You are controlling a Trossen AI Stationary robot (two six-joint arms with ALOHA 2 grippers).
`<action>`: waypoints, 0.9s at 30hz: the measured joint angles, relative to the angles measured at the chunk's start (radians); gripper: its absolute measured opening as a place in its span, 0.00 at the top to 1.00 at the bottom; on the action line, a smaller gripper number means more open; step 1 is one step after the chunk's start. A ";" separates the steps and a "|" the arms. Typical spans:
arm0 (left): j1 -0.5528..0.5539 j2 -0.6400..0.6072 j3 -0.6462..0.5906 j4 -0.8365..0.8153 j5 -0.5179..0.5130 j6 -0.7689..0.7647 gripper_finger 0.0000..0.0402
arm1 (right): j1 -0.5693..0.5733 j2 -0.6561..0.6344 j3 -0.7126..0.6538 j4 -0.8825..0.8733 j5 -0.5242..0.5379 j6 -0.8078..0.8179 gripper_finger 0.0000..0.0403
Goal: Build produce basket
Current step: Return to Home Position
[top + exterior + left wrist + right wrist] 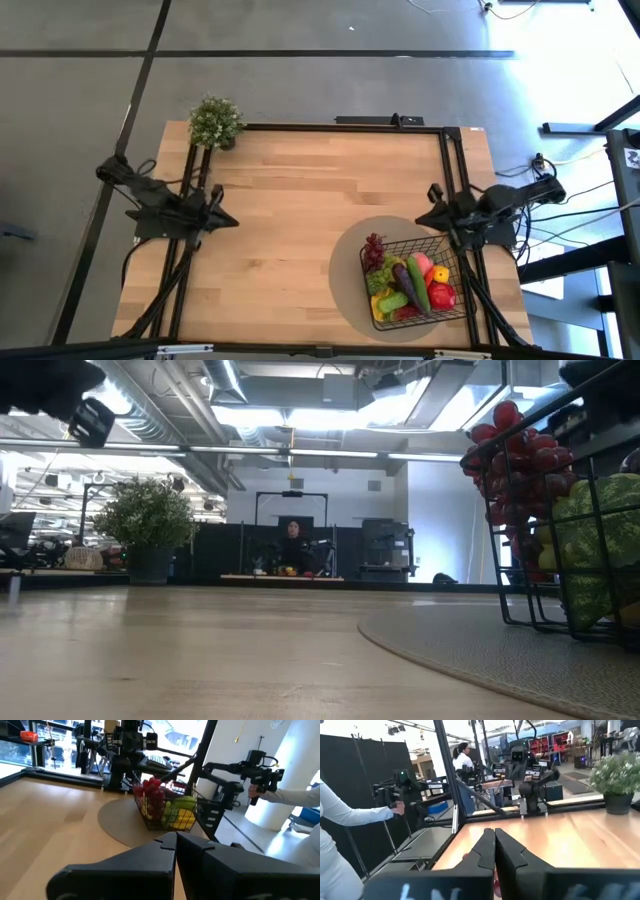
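High view: the left gripper (228, 220) rests well apart from the basket (432, 247). The right gripper (424, 210) is near it, with the produce (415, 282) heaped inside.
Low view: the basket stands at the right.
Wrist views: each gripper's fingers are pressed together, holding nothing.

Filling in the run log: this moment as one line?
basket on mat, holding produce | left arm at left edge, jaws shut | right arm at right edge, jaws shut
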 joint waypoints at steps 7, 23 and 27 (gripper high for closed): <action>0.000 0.000 -0.127 0.092 0.002 0.005 1.00 | 0.000 -0.001 -0.159 0.142 -0.010 -0.086 1.00; 0.000 0.000 -0.203 0.204 0.038 0.086 1.00 | -0.009 0.003 -0.164 0.120 0.078 -0.282 1.00; 0.000 0.000 -0.203 0.204 0.037 0.086 1.00 | -0.009 0.003 -0.164 0.120 0.079 -0.332 1.00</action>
